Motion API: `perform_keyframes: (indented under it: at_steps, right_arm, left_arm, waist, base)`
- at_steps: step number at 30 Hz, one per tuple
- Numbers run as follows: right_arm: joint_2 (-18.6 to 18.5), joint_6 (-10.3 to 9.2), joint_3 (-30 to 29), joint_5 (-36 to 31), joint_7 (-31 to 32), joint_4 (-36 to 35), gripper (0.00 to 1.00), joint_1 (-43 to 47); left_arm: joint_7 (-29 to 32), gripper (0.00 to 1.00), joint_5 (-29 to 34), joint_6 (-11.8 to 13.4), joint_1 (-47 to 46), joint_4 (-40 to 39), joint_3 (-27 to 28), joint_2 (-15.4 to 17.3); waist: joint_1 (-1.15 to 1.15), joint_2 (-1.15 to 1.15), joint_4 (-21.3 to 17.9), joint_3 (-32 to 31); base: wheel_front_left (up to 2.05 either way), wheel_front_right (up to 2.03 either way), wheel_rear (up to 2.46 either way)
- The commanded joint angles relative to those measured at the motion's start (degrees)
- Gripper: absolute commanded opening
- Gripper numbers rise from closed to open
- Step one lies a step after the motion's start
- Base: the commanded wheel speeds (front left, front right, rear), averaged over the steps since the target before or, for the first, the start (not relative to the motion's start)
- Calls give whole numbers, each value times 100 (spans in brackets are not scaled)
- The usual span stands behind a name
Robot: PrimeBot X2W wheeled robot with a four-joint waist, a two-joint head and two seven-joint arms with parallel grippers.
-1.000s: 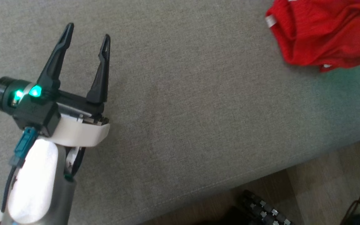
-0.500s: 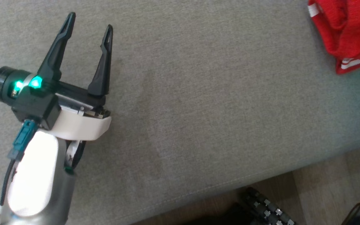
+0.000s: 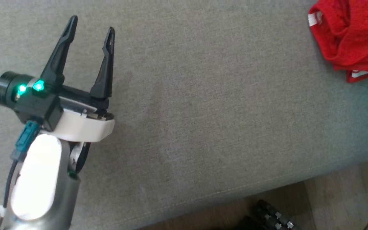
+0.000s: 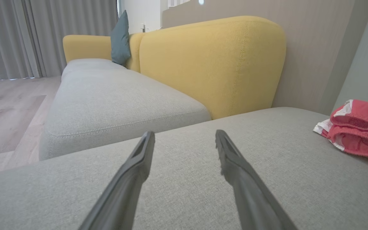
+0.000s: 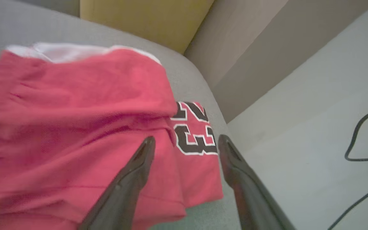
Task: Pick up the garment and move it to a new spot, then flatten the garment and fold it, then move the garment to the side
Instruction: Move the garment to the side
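- Garment (image 3: 350,38): a red, crumpled heap on a grey seat (image 3: 203,111), at 2 o'clock in the head view, partly cut off by the frame edge. A small white label (image 3: 313,19) shows on its left edge.
- Left pincer (image 3: 91,24): at 9 o'clock in the head view, its two dark fingers spread apart and pointing toward 12 o'clock, with nothing between them. Green lights glow on its body. It is well apart from the garment.
- In the left wrist view, the same fingers are spread above bare grey fabric. The garment (image 4: 359,131) lies at 3 o'clock, red with white trim. A yellow backrest (image 4: 212,64) rises at 12 o'clock, a teal pillow (image 4: 120,38) leans at 11 o'clock, and grey curtains (image 4: 27,35) hang at 10 o'clock.
- Right pincer (image 5: 186,138): in the right wrist view its fingers are spread apart over the garment (image 5: 75,127), clamping nothing. Whether they touch the cloth cannot be told.
- A black number 23 (image 5: 193,134), outlined in white, shows on the red cloth between the fingertips.
- A dark cable (image 5: 363,137) curves at 3 o'clock in that view.
- Wooden floor (image 3: 331,204) shows at 5 o'clock in the head view.
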Motion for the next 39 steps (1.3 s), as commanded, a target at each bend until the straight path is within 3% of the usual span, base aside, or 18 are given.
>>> perform_keyframes:
  at_steps: [1, 8, 12, 24, 29, 39]
  right_arm:
    - [-50, -4, -26, -5, -130, -313, 100, 108]
    - [1103, -4, 27, 196, -1037, -1138, 100, 880]
    - [1425, -4, 434, 394, -1482, -1340, 100, 1230]
    - [1513, -4, 1843, 1616, -2244, -855, 100, 1618]
    - [1514, -4, 2012, 1707, -2294, -714, 100, 1739]
    - [1514, -4, 1949, 1678, -2186, -755, 100, 2241]
  left_arm:
    - [-27, 100, -16, 38, 15, -182, 164, 52]
    - [-28, 100, -99, 176, 397, -90, 270, -10]
    - [-28, 100, -145, 259, 639, -25, 327, -67]
    - [-29, 100, -297, 486, 1334, 226, 501, -307]
    - [-29, 100, -311, 522, 1559, 321, 568, -321]
    - [-29, 100, -318, 527, 1889, 504, 552, -343]
  waist:
    - [0, 0, 32, -101]
    - [0, 0, 181, -584]
    - [0, 0, 334, -873]
    - [0, 0, 1195, -1726]
    - [0, 0, 1430, -2005]
    - [0, 0, 1483, -2497]
  base:
    - [0, 0, 0]
    - [0, 0, 0]
    - [0, 0, 0]
    - [0, 0, 0]
    - [0, 0, 0]
    - [0, 0, 0]
